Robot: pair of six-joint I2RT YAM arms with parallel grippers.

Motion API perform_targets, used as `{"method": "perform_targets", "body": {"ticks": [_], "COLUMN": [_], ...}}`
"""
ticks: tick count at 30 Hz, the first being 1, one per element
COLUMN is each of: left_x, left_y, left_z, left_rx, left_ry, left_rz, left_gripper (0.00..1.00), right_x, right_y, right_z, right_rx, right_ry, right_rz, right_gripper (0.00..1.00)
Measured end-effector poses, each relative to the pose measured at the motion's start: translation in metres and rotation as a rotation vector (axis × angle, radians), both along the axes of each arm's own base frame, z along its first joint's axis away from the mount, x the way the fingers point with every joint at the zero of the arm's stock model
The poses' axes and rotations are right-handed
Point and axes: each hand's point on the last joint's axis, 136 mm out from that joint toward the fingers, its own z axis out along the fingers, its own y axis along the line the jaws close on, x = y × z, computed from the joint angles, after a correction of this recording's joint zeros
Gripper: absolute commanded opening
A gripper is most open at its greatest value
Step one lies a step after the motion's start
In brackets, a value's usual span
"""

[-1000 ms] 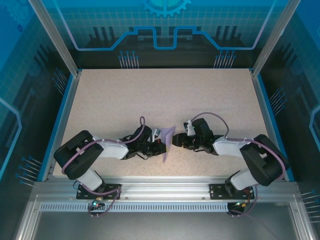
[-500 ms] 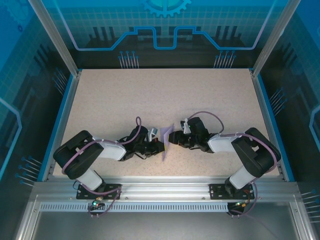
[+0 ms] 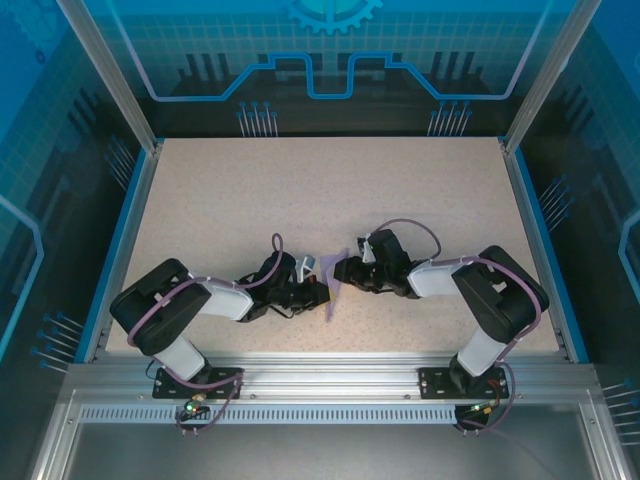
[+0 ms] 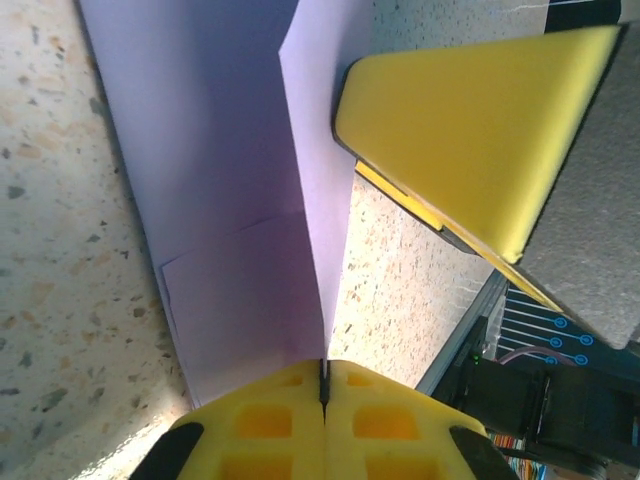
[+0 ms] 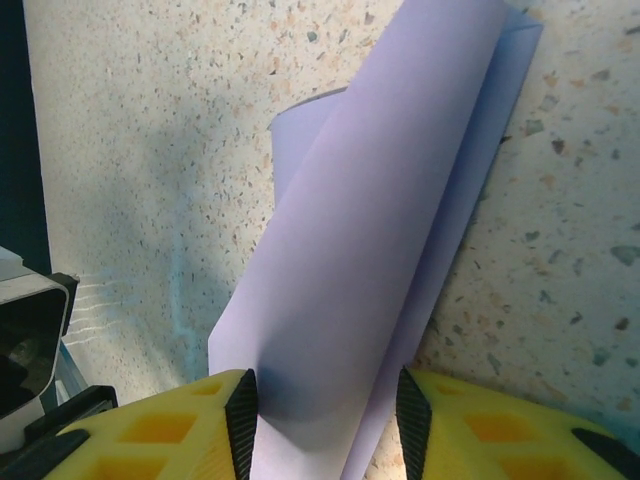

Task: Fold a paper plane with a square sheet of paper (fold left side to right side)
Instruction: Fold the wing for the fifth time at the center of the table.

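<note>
The lavender sheet of paper [image 3: 333,283] stands partly folded on the table near the front middle, between my two grippers. My left gripper [image 3: 320,293] is shut on one thin edge of the paper [image 4: 230,200], which rises as an upright flap from the closed yellow jaws of the left gripper [image 4: 324,375]. My right gripper [image 3: 346,272] reaches in from the right. In the right wrist view a rounded fold of the paper [image 5: 380,220] lies between the parted jaws of the right gripper [image 5: 325,420], close to both pads. One yellow right finger [image 4: 470,130] hangs beside the flap.
The speckled beige table [image 3: 300,190] stretches out behind the arms. A blue rim [image 3: 118,250] borders it on the left and right. An aluminium rail [image 3: 320,375] carrying both arm bases runs along the front edge.
My right gripper has moved left up to the paper, its jaws narrowing around the fold. The raised flap has been pushed leftward. The left gripper has kept its hold in place.
</note>
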Motion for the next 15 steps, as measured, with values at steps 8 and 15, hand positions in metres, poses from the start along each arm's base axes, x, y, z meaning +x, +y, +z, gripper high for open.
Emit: {"method": "perform_targets", "body": {"ticks": [8,15], "left_x": [-0.0011,-0.0039], "left_y": [0.0000,0.0031], "left_z": [-0.0023,-0.0007], "left_rx": [0.003,0.015], "left_ry": [0.007,0.011], "left_rz": [-0.004,-0.010], "left_gripper": [0.14,0.27], "right_x": [0.0010,0.0009], "right_y": [-0.0003,-0.0003], "right_z": [-0.0027,-0.0038], "right_rx": [-0.013,-0.021], "right_ry": [0.030,0.043], "right_rz": [-0.013,-0.013], "right_gripper": [0.41,0.41]}}
